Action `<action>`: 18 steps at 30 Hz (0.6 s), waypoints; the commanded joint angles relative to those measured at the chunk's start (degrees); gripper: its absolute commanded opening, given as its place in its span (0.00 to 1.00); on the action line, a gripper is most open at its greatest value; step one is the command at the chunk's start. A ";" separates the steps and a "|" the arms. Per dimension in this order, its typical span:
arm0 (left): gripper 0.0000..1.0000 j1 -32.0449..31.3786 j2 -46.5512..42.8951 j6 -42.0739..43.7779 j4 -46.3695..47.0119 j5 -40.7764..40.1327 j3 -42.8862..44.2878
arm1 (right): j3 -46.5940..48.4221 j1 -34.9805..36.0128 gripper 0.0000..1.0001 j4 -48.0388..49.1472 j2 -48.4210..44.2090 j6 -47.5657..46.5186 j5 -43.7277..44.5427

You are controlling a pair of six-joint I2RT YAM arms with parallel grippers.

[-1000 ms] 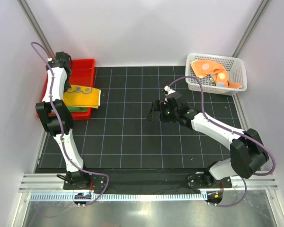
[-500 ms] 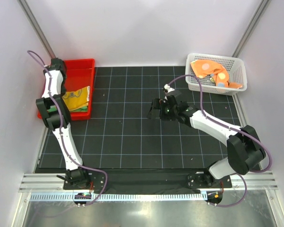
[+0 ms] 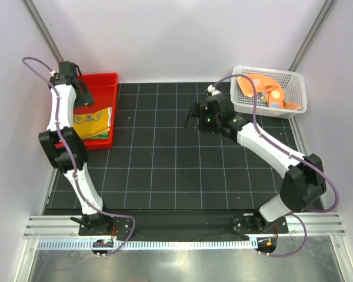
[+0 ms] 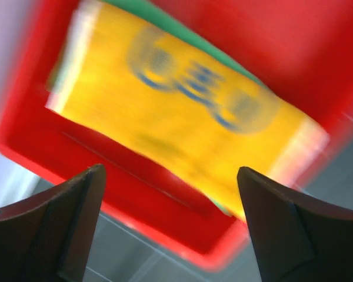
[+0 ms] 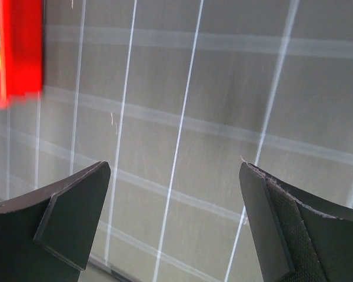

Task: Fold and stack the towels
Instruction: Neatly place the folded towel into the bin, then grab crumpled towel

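Note:
A folded yellow-orange towel (image 3: pixel 93 122) (image 4: pixel 182 111) with blue lettering lies in the red tray (image 3: pixel 106 82) (image 4: pixel 165 235). It rests on a green towel (image 4: pixel 165 23), of which only the edges show. The orange polka-dot towel (image 3: pixel 260 88) sits crumpled in the white basket (image 3: pixel 294 103) at the back right. My left gripper (image 3: pixel 83 97) (image 4: pixel 170 176) hangs open above the tray, holding nothing. My right gripper (image 3: pixel 192 117) (image 5: pixel 173 170) is open over the bare mat, left of the basket.
A black grid mat (image 3: pixel 176 170) covers the table. White walls close in on the left, back and right. The tray stands at the back left corner, and its red edge (image 5: pixel 17 53) shows in the right wrist view. Metal rails run along the near edge.
My left gripper opened and let go of the yellow-orange towel, which now lies flat in the tray, then lifted toward the back. My right arm swung back toward the basket.

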 commanded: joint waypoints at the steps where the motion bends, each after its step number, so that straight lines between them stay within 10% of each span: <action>1: 0.99 -6.81 -11.99 -1.22 5.82 15.99 -5.67 | 11.12 -5.71 1.00 -5.98 3.27 -0.34 8.94; 10: 1.00 -24.39 -30.53 -1.32 13.38 33.74 -26.57 | 36.25 -26.27 1.00 -13.82 19.78 -2.72 20.71; 18: 1.00 -27.14 -39.51 -5.70 23.21 40.33 -41.36 | 44.00 -38.06 0.99 -3.63 34.20 -3.26 17.39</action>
